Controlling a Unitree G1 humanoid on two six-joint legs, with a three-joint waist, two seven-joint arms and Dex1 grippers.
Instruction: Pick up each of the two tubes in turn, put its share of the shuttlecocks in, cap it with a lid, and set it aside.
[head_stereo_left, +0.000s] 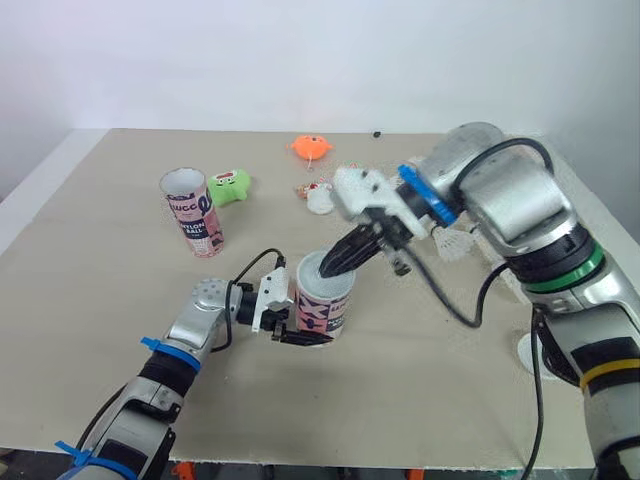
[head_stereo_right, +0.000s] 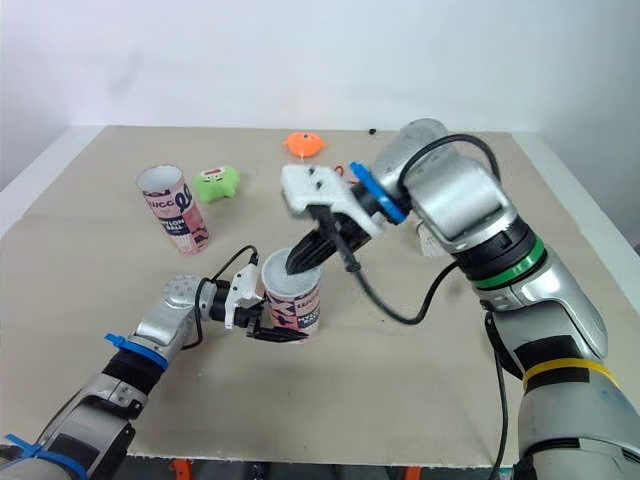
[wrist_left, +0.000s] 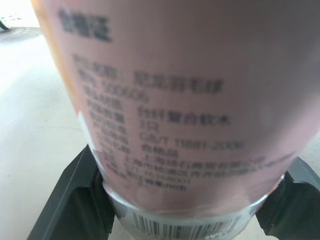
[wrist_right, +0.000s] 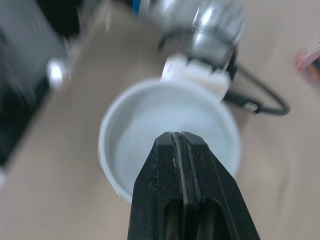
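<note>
tabletop: left claw grips tube, right claw closed at mouth.

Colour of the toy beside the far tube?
The toy is bright green; left eye view shows it best.

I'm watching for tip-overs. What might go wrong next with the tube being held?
1. The right gripper, fingers shut, sits at the mouth of the tube. If it draws away sideways it may lever the tube over, since the left gripper clamps it low.
2. The right arm's cable hangs close beside the tube and might catch it.
</note>
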